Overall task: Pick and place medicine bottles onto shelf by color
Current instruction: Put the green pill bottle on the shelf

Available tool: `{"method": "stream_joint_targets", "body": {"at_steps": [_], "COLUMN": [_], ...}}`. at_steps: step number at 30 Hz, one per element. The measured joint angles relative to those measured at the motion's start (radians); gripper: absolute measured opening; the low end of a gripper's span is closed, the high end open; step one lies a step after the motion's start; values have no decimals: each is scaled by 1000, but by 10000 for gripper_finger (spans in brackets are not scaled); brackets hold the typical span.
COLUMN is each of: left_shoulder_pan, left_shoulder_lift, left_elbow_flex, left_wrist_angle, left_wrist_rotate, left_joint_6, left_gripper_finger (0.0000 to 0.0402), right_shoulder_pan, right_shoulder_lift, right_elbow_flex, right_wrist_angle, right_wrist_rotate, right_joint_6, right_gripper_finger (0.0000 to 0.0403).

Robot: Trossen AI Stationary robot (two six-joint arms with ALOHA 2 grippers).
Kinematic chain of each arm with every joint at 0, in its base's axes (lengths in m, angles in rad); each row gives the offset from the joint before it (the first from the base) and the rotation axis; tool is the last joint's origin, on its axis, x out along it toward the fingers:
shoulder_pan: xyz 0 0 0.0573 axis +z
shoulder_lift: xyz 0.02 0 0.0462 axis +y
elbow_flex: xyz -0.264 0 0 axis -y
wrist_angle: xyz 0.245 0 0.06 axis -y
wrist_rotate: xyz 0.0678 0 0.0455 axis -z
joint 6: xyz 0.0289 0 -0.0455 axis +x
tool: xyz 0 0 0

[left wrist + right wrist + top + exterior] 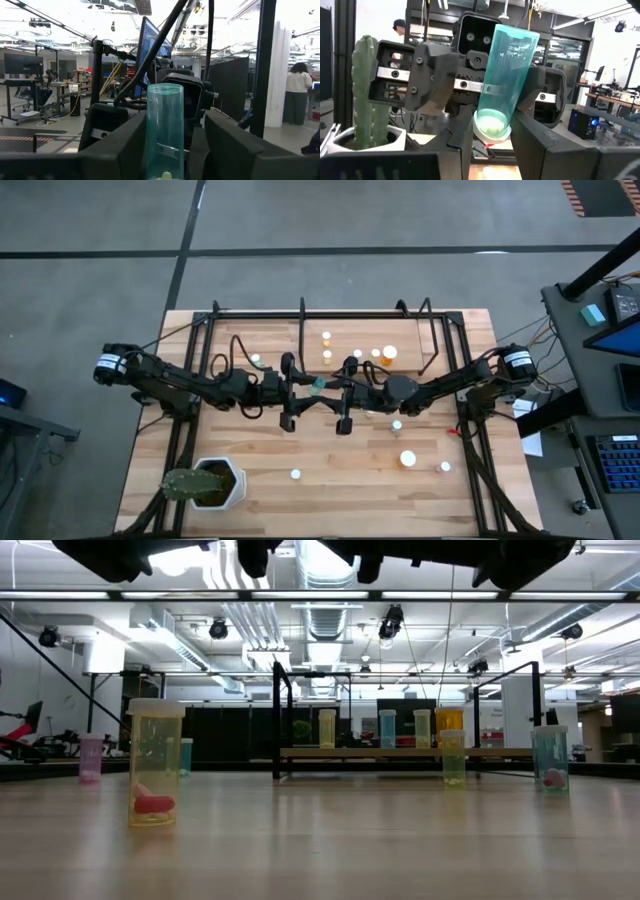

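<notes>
Teal bottle [504,80] stands roughly upright between arms; right hand [492,145] grips its cap end, left hand [165,150] open.

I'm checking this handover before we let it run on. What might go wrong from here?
1. The teal bottle sits tilted between the right gripper fingers, cap end down; with the left gripper fingers standing apart around it, it may slip and drop.
2. Both grippers meet mid-air above the table, so a fall could send it rolling among the loose bottles.
</notes>
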Motion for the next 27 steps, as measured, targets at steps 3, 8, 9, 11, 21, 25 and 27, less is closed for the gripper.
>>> {"method": "stream_joint_targets", "body": {"at_steps": [3,8,9,11,21,25,27], "left_shoulder_pan": [1,8,8,8,30,58,71], "left_shoulder_lift": [-20,-121,-143,-191,-178,-54,-1], "left_elbow_flex": [-15,-58,-64,-73,-81,-81,-82], "left_wrist_angle": [-53,-179,-212,-311,-395,-305,-255], "left_wrist_rotate": [-7,-19,-21,-21,90,77,77], "left_joint_6": [-1,-4,-4,-8,-278,-372,-387], "left_gripper_finger": [206,216,216,217,217,217,217], "right_shoulder_pan": [0,6,9,17,25,31,38], "right_shoulder_lift": [-5,-87,-113,-169,-256,-223,-202], "right_elbow_flex": [0,0,0,8,81,85,105], "right_wrist_angle": [-27,-254,-323,-473,-870,-778,-781], "right_wrist_rotate": [6,104,136,214,440,439,437], "right_joint_6": [-29,-194,-258,-452,-1816,-2093,-2111], "right_gripper_finger": [101,101,102,102,102,102,102]}}
